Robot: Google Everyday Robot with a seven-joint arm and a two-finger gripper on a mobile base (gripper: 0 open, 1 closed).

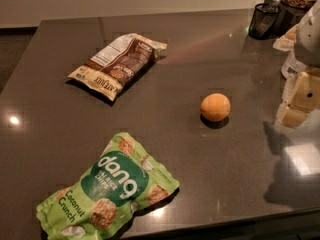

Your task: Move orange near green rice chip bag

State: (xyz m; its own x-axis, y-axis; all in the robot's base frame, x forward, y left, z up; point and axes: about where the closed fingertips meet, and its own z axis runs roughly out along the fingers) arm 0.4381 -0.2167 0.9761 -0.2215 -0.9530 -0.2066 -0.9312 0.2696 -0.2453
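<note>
Claw (299, 104) hanging at the right edge, and whether it's open or closed I can't tell.
Nearest, green rice chip bag (111, 189) lies flat front-left; orange (215, 107) sits loose mid-table (220, 184), well apart from both, so I judge 1 reach comes first; brown snack bag (119, 64) lies beyond.

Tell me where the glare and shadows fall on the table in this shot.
Camera view: dim, warm light; glare spot on the table at far left, a pale patch at right below the gripper at the right edge; the orange casts a small dark shadow; a glint beside the green rice chip bag.
</note>
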